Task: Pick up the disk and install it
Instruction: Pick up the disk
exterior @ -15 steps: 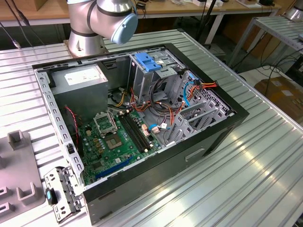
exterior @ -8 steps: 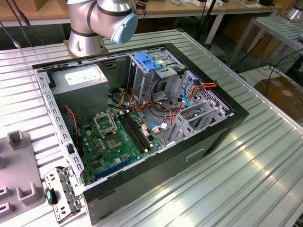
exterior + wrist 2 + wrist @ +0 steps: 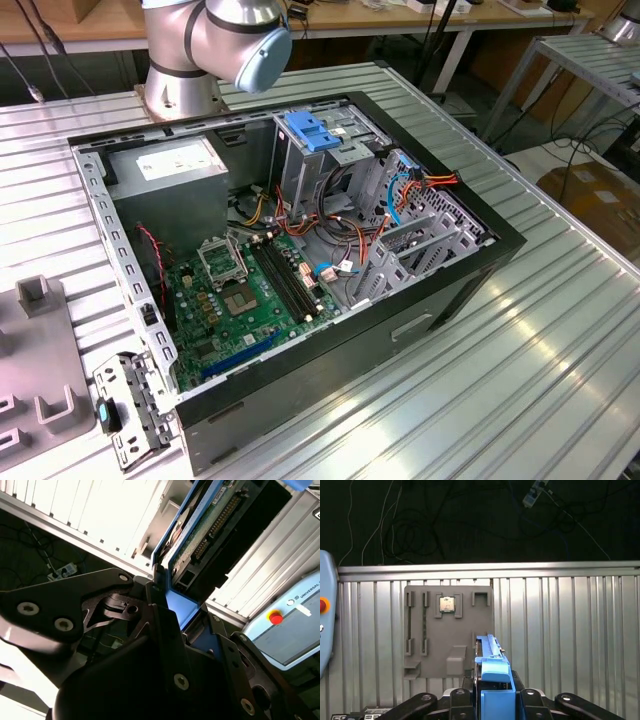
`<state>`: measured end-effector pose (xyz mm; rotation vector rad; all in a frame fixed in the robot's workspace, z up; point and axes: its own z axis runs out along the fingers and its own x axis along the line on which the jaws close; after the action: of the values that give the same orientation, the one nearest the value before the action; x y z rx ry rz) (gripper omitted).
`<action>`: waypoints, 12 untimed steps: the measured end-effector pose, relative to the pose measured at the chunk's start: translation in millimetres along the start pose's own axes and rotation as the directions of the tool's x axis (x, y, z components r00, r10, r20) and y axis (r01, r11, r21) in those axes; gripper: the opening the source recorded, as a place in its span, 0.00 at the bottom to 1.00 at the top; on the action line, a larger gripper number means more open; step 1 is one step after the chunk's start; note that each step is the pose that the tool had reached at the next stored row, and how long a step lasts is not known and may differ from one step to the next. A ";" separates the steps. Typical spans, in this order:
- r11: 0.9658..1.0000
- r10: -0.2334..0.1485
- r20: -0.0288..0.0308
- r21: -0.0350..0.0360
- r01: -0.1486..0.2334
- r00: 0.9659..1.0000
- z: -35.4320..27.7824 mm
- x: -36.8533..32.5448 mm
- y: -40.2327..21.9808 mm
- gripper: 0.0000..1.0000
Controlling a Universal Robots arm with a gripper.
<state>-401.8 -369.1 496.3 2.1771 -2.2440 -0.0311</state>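
The disk (image 3: 202,532), a flat rectangular hard drive with its green circuit-board side showing and a blue plastic carrier frame round the edge, sits in the black gripper (image 3: 493,692). In both wrist views the jaws are clamped narrow on the blue frame. In the first wrist view the disk is lifted off the ribbed metal surface (image 3: 570,630), with the grey plastic parts tray (image 3: 432,645) beyond it. Pick-up looks done. Install is still left: in the exterior view the open black computer case (image 3: 480,270) is mid-frame, and its metal drive cage (image 3: 300,170) is upper centre.
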 end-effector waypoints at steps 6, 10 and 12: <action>1.000 0.000 0.000 0.000 0.000 1.000 -0.2 -0.2 -6.8 0.37; 1.000 0.000 0.000 0.000 0.000 1.000 -0.2 0.1 -11.3 0.37; 1.000 0.000 0.000 0.000 0.000 1.000 -0.3 1.4 -11.9 0.37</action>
<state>-389.9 -370.8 496.2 2.1770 -2.2440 -0.0310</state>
